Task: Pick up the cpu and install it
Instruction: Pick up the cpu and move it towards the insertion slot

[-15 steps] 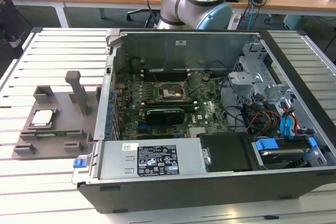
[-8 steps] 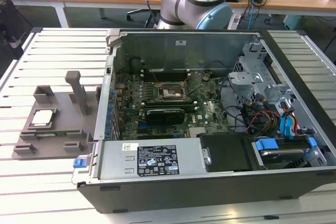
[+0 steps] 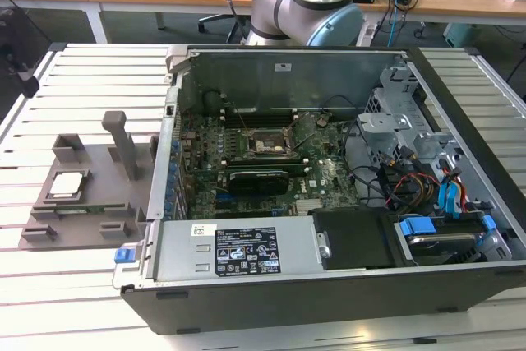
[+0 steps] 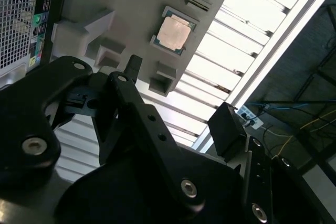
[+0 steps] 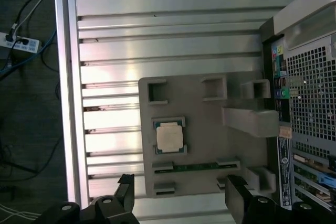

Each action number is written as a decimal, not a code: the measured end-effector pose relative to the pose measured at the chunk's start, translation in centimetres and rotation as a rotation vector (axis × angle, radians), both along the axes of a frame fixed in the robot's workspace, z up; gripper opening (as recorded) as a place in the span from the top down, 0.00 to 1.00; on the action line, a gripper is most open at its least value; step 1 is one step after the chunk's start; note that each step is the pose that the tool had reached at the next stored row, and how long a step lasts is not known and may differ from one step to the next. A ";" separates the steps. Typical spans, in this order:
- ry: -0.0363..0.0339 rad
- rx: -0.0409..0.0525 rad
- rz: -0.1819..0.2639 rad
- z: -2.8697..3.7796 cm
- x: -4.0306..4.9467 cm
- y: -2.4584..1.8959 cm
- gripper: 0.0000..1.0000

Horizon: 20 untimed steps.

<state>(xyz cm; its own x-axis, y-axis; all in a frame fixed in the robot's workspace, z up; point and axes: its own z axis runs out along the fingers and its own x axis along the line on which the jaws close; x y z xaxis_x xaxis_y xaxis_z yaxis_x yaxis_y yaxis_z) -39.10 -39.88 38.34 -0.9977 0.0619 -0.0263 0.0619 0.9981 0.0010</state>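
Jaws stand wide apart on the gripper (image 5: 180, 182) in the first wrist view, with nothing held between them. The cpu (image 5: 170, 136) lies flat, metal top up, in a square pocket of the grey tray (image 5: 210, 140), clear of both fingertips (image 5: 126, 187). A green strip (image 5: 197, 167) sits in a tray slot beside it. In the exterior view the tray rests on the slatted table (image 3: 82, 71) just beside the open computer case (image 3: 329, 293), whose board carries a black socket frame (image 3: 265, 147).
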 end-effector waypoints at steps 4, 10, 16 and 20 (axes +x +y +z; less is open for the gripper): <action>0.0000 0.0000 0.000 -0.24 0.00 0.00 0.22; 0.0000 0.0000 0.000 -0.81 0.00 0.00 0.22; -0.0001 0.0001 0.000 -1.49 0.00 0.00 0.22; -0.0001 0.0000 0.000 -1.77 0.00 0.00 0.22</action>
<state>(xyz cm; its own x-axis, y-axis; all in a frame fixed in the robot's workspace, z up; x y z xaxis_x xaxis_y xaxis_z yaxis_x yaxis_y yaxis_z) -39.10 -39.88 36.57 -0.9977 0.0619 -0.0264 0.0619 0.9981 0.0011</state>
